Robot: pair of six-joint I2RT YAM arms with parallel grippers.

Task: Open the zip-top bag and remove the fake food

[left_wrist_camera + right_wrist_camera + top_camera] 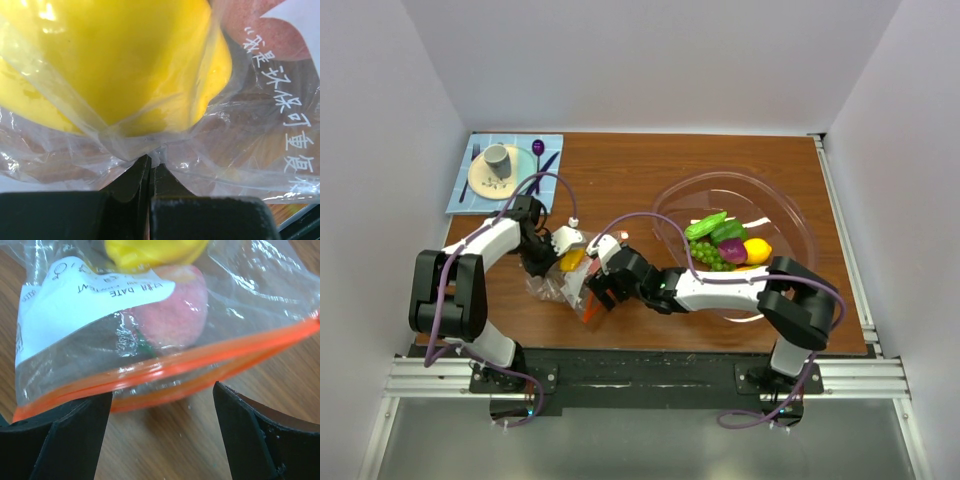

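Reading "DATE" (inverted), zip-top bag [165, 325], maybe Chinese

Clear bag [250, 290] w/ orange zip [200, 357]

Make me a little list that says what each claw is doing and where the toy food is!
left claw: shut, pinching the bag
right claw: open, at the bag's orange zip strip
inside bag: yellow piece, pink piece
bowl: toy food, green, yellow and purple
far left corner: cup on a plate
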